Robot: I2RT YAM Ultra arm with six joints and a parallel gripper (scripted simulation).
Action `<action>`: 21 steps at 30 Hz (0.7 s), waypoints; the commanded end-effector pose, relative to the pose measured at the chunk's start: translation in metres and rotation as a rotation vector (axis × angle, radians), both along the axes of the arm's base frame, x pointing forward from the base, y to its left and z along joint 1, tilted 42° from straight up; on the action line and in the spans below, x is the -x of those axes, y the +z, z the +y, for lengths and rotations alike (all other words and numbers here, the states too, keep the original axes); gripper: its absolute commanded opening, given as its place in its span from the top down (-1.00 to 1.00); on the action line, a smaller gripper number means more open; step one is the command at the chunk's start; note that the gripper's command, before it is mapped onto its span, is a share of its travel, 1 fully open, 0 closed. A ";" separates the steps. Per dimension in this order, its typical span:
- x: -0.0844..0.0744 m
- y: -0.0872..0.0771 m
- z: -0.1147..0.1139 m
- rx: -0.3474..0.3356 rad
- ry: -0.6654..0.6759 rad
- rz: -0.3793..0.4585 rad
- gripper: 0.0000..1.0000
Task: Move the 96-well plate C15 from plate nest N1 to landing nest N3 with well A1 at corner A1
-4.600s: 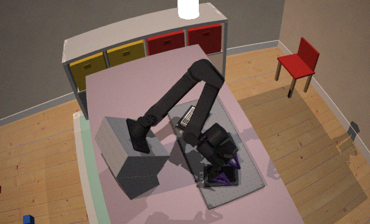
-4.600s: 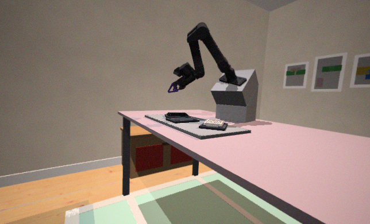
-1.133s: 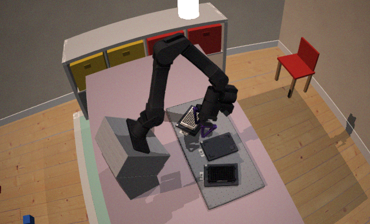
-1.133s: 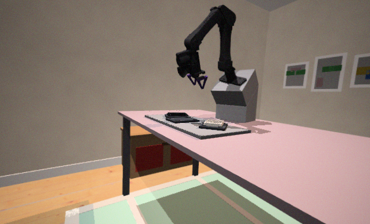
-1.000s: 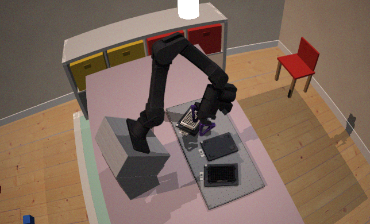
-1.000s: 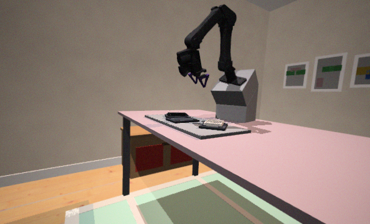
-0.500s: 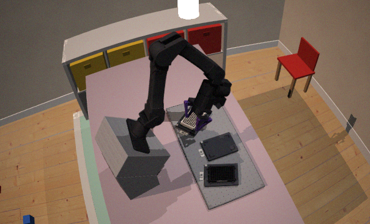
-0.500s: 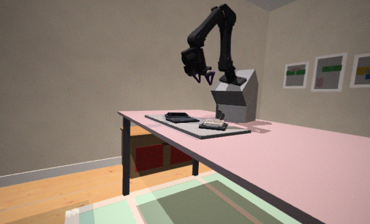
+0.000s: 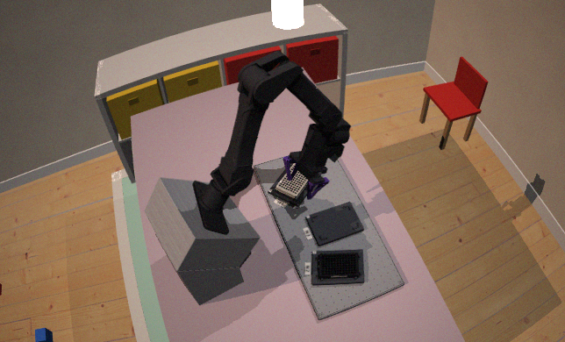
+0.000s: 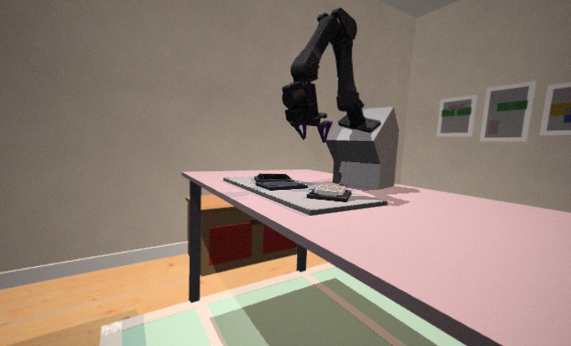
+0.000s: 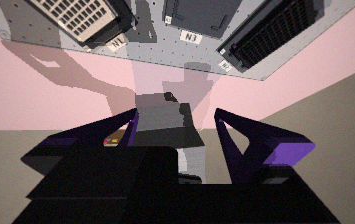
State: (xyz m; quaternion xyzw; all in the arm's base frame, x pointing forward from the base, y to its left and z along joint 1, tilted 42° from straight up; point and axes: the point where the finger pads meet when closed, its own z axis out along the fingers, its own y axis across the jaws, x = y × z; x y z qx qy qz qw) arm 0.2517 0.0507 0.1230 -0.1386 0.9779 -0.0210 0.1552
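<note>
A: Where is plate C15 (image 9: 291, 183)?

B: The pale plate sits in nest N1 (image 9: 286, 200), at the far end of the grey deck (image 9: 374, 272) on the pink tabletop (image 9: 189, 131).

A: And the pincer (image 10: 313, 129)?

B: It hangs high above that plate, its purple fingers spread wide with nothing between them. From the side, plenty of air separates it from the deck.

A: What about the other nests?

B: N3 (image 9: 335, 223), the middle one, holds no plate. The dark plate C51 (image 9: 338, 265) rests in N2 (image 9: 316, 281) at the near end. In the wrist view, small white labels (image 11: 191, 37) sit in front of the nests.
</note>
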 end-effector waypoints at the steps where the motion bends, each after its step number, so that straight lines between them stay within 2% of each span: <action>1: -0.010 0.000 0.004 0.012 0.028 -0.057 -1.00; 2: -0.010 0.000 0.004 0.012 0.028 -0.057 -1.00; 3: -0.013 0.005 0.008 0.011 0.054 -0.098 -1.00; 4: -0.016 -0.003 0.012 0.020 0.065 -0.076 -1.00; 5: -0.029 0.009 0.019 0.008 0.059 -0.111 -1.00; 6: -0.030 0.009 0.021 0.006 0.053 -0.111 -1.00; 7: -0.025 -0.004 0.022 0.023 0.091 -0.097 -1.00; 9: -0.028 -0.008 0.030 0.029 0.127 -0.118 -1.00; 10: -0.041 0.007 0.038 0.015 0.124 -0.159 -1.00; 12: -0.042 0.006 0.040 0.011 0.114 -0.159 -1.00; 13: -0.034 -0.004 0.041 0.025 0.152 -0.158 -1.00; 14: -0.037 0.000 0.045 0.021 0.177 -0.195 -1.00; 15: -0.039 -0.010 0.049 0.032 0.187 -0.170 -1.00; 16: -0.051 0.004 0.058 0.019 0.186 -0.208 -1.00; 19: -0.052 0.004 0.061 0.014 0.175 -0.207 -1.00; 20: -0.044 -0.002 0.061 0.022 0.212 -0.223 -1.00; 21: -0.046 -0.002 0.066 0.023 0.237 -0.244 -1.00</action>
